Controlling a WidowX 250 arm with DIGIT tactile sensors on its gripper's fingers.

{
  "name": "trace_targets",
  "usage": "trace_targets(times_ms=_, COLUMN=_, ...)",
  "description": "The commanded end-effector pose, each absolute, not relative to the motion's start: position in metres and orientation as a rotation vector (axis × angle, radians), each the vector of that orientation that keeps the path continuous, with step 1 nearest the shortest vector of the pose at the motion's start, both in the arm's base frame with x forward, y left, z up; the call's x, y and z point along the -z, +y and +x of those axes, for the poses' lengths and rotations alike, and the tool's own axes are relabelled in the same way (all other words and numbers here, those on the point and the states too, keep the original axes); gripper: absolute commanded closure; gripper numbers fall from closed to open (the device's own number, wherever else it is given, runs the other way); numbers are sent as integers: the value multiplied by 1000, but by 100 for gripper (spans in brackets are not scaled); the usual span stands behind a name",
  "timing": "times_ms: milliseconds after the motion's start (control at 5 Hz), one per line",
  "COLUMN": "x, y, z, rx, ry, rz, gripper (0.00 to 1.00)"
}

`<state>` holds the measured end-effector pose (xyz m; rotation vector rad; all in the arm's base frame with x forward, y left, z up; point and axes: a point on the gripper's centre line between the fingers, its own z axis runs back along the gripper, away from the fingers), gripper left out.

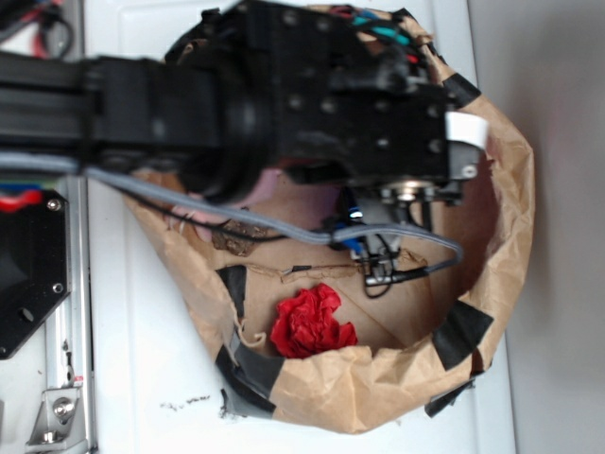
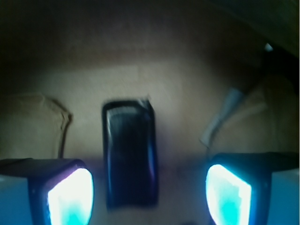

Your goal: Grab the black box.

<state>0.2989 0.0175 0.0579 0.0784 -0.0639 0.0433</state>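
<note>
In the exterior view the black robot arm (image 1: 236, 95) hides much of the brown paper bag's (image 1: 378, 388) inside. In the blurred wrist view, the pincer's (image 2: 149, 192) glowing fingers (image 2: 70, 197) are cut off below, and the glossy black rectangular box's (image 2: 130, 159) lower end is smeared.

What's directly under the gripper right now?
The black box lies on brown paper between the open gripper fingers. The exterior view hides it behind the arm.

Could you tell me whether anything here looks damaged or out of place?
The brown paper bag is crumpled and patched with black tape, so it looks worn. The black box lies flat between the open gripper's fingers, undamaged. The red crumpled thing looks harmless.
</note>
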Motion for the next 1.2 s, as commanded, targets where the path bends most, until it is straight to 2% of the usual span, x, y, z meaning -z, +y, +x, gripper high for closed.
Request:
trace_targets(times_ms=0, x=-42, y=5, z=314, rx=7, ry=-28, rz=65, gripper=5)
trace_targets(times_ms=200, x=-34, y=8, z=310, rx=-23, ry=-42, rz=78, gripper=100)
trace_targets(times_ms=600, x=-34, y=10, z=300, rx=-34, ry=-62, rz=77, gripper=100)
trace_targets(times_ms=800, x=-42, y=9, z=295, rx=-42, ry=-77, rz=78, gripper=100)
trace_targets(times_ms=1000, x=-71, y=8, z=286, rx=-53, ry=-83, rz=32, gripper=100)
